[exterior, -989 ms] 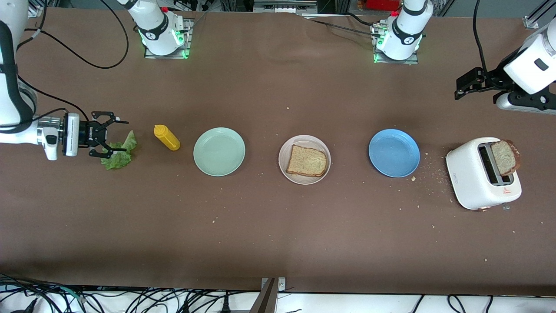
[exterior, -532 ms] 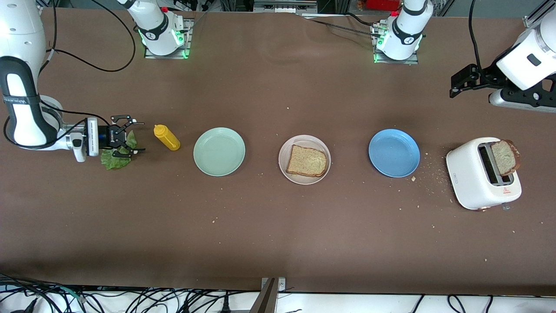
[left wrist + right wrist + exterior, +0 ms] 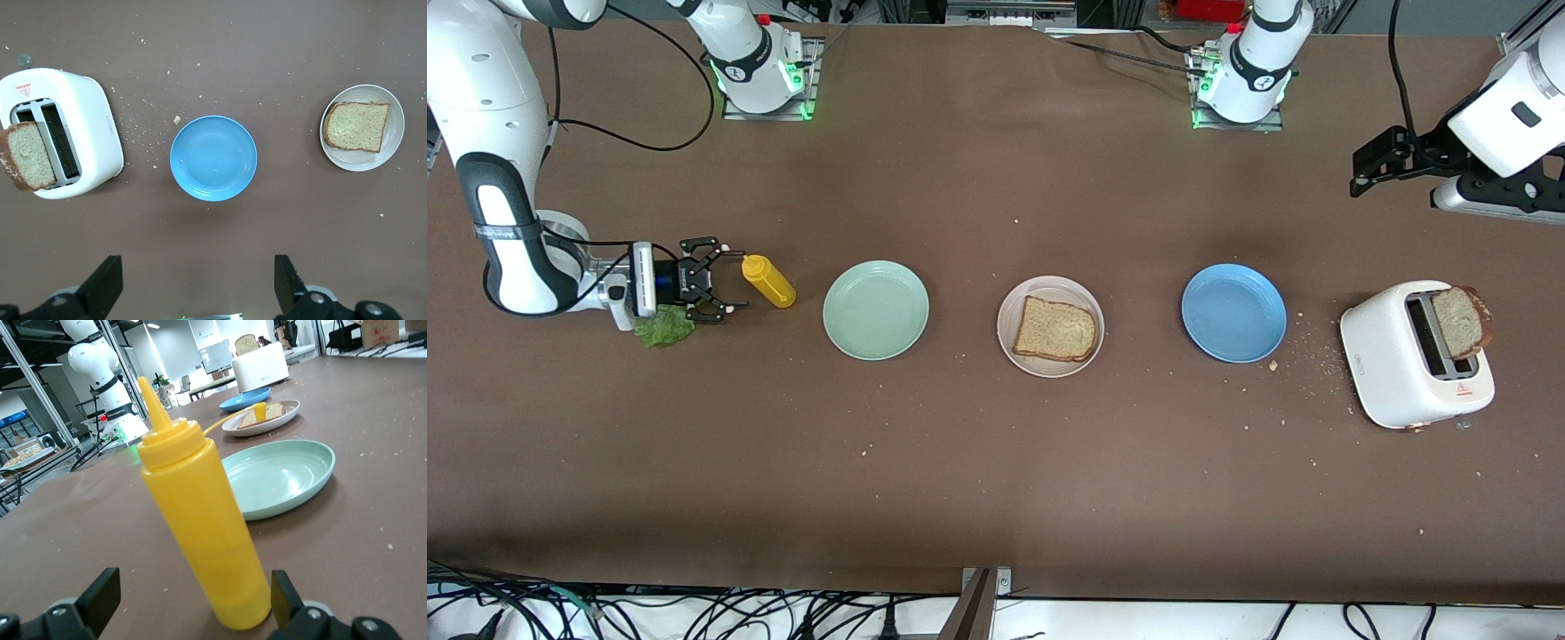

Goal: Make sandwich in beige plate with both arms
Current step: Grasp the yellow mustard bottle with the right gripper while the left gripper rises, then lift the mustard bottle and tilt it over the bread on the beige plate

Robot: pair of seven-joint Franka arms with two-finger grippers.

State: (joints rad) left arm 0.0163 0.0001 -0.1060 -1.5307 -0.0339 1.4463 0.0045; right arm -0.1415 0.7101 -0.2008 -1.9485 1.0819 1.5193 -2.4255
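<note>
The beige plate (image 3: 1009,331) lies mid-table with one brown bread slice (image 3: 1056,329) on it; the left wrist view shows the same plate (image 3: 395,133) and slice (image 3: 357,125). A second slice (image 3: 1458,322) sticks up out of the white toaster (image 3: 1392,364). The green lettuce leaf (image 3: 663,327) lies at the right arm's end, partly hidden under that arm's wrist. My right gripper (image 3: 729,283) is open and low, its fingers either side of a yellow squeeze bottle (image 3: 197,520) without gripping it. My left gripper (image 3: 1360,173) hangs open and empty over the table near the toaster.
The yellow bottle (image 3: 769,281) stands between the lettuce and a mint-green plate (image 3: 875,309). A blue plate (image 3: 1233,312) lies between the beige plate and the toaster. Crumbs are scattered round the toaster.
My right gripper has slid, still open, from over the lettuce to the yellow bottle, leaving the leaf on the table. The left arm shifted only slightly.
</note>
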